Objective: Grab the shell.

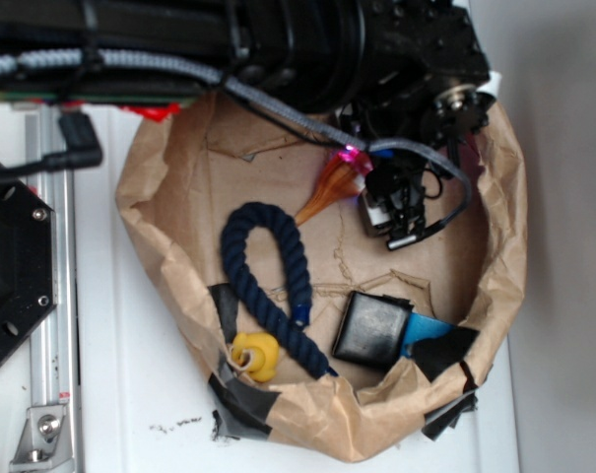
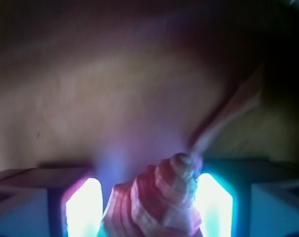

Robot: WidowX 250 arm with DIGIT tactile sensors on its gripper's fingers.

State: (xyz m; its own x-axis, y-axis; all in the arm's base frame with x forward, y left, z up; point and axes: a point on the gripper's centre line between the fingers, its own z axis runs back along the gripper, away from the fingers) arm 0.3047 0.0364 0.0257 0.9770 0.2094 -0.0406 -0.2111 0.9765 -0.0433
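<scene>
The orange-and-tan striped shell lies in the upper middle of a brown paper bag basin, with its thin tail pointing down-left. In the wrist view the shell fills the space between my two glowing fingers. The right pad touches it and the left pad meets its lower edge. Its tail runs up to the right. My gripper sits over the shell's wide end, shut on it. The arm hides part of the shell in the exterior view.
A dark blue rope loop lies left of centre. A yellow rubber duck is at the front. A black box on a blue piece sits front right. Crumpled bag walls ring everything.
</scene>
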